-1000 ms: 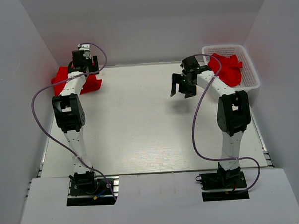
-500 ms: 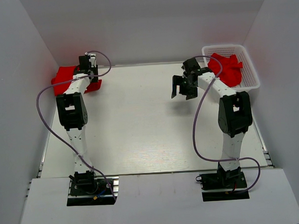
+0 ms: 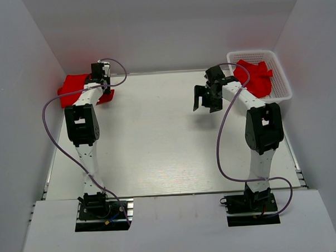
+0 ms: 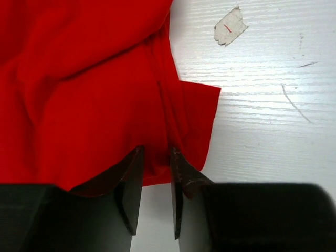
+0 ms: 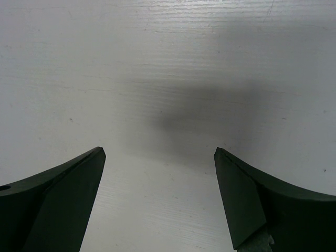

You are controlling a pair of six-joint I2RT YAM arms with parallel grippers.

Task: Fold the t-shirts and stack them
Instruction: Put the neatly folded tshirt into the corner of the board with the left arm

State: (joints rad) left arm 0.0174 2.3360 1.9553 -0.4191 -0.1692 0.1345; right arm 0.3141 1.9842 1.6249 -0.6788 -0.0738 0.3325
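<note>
Red t-shirt [image 4: 79,79] is soft, light, floppy, so I'd grab a hem corner. It lies well left of the basket [image 3: 282,82], which holds a second shirt [image 3: 254,77]. My left gripper [image 4: 155,194] has its fingers nearly together at the hem; can't tell if it's pinched. The right gripper [image 5: 158,152] gapes wide just left of the basket. The left wrist and top views show that hem.
</note>
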